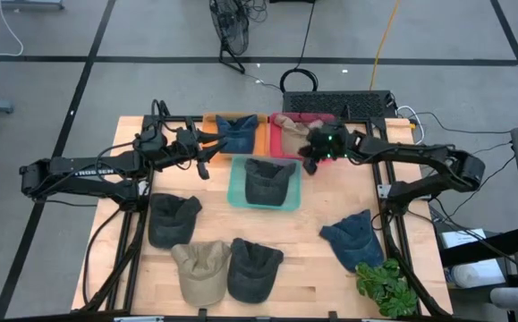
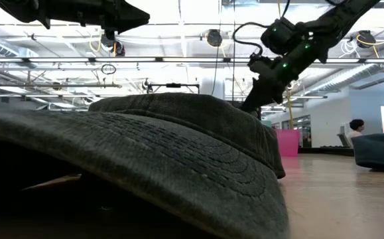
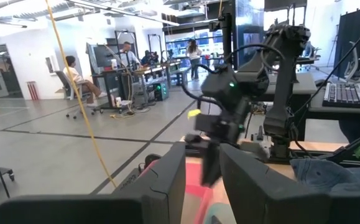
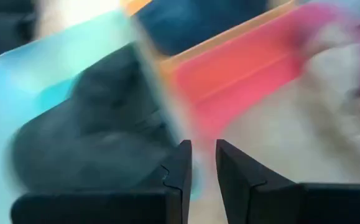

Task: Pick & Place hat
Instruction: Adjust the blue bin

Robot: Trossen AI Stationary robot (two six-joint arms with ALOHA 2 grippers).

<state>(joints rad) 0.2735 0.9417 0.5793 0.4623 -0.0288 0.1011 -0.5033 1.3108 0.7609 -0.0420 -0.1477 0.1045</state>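
A dark grey hat (image 1: pixel 267 179) lies crown up in the teal tray (image 1: pixel 237 195) at the table's middle. Just above the tray's far right corner hovers my right gripper (image 1: pixel 309 163), tilted down, its fingers (image 4: pixel 181 163) nearly together with nothing between them. Over the table's far left stands my left gripper (image 1: pixel 210 148), level and narrowly open around nothing (image 3: pixel 203 168). A blue hat (image 1: pixel 237 131) fills the orange tray, and a beige hat (image 1: pixel 287 123) rests in the red tray (image 1: pixel 285 143).
Loose hats lie on the near half of the table: dark grey (image 1: pixel 173 218), khaki (image 1: pixel 201 268), dark grey (image 1: pixel 254 266) and blue (image 1: pixel 352 236). A green plant (image 1: pixel 384 286) sits at the near right corner. One dark hat (image 2: pixel 178 146) blocks most of the low view.
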